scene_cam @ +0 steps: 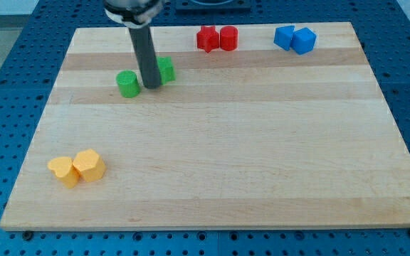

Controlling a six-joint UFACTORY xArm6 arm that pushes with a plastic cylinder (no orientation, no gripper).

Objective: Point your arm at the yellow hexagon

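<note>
The yellow hexagon (89,165) sits near the board's lower left, touching a second yellow block (63,171) on its left, whose shape looks like a star or heart. My tip (152,86) is far up and to the right of them, between a green cylinder (127,84) on its left and a green block (165,69) partly hidden behind the rod.
A red star-like block (207,38) and a red cylinder-like block (228,38) touch at the top middle. Two blue blocks (285,36) (304,40) touch at the top right. The wooden board (262,156) lies on a blue perforated table.
</note>
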